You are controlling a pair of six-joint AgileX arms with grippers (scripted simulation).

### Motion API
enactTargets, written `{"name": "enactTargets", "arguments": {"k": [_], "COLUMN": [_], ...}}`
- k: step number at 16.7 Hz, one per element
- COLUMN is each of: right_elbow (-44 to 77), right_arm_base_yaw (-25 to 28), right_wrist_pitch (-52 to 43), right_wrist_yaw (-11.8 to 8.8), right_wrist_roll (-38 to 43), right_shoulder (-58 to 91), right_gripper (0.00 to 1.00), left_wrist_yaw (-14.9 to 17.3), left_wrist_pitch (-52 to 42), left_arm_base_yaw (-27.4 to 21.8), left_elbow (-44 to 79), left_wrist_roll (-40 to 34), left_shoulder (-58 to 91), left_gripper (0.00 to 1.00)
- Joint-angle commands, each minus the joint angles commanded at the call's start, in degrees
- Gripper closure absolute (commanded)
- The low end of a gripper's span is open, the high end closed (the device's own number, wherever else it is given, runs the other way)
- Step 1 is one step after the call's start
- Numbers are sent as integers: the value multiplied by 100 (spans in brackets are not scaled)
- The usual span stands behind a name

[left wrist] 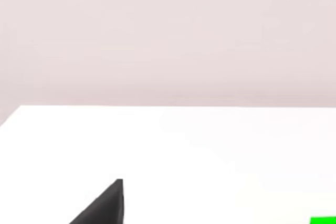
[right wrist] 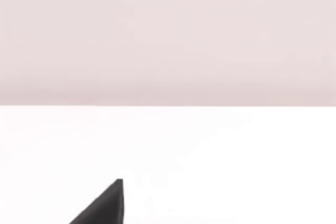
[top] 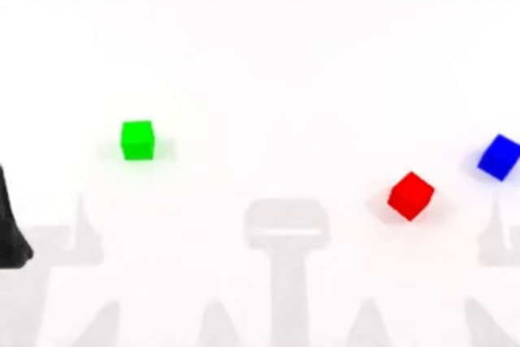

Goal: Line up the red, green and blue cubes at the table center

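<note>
Our left gripper point(top: 12, 233) sits parked at the table's left edge, and our right gripper point(right wrist: 107, 205) shows only one dark fingertip in its wrist view; we cannot tell whether either pair of jaws is parted or closed. Ahead and to the right of our left jaws lies the green cube point(top: 137, 140). Well beyond it sit the red cube point(top: 410, 195) and, near it, the blue cube point(top: 499, 157). Both are rotated, so a square grasp may slip; the table center point(top: 276, 119) holds no cube yet.
</note>
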Motion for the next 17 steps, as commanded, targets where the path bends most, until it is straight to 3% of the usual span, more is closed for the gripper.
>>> {"name": "enactTargets", "arguments": {"k": [4, 8, 17], "right_elbow": [170, 1157, 4785], "right_arm_base_yaw": [55, 324, 1304], "right_wrist_pitch": [-123, -803, -3542], "right_wrist_yaw": [-7, -13, 5], "right_wrist_roll": [-37, -239, -1016], "right_shoulder": [175, 1245, 6299], "right_gripper": [0, 0, 0], "left_wrist_yaw": [0, 0, 0], "left_wrist_pitch": [0, 0, 0], "left_arm_base_yaw": [0, 0, 0], "left_elbow": [0, 0, 0], "left_wrist_roll": [0, 0, 0], "left_shoulder": [0, 0, 0], "left_gripper": [0, 0, 0]}}
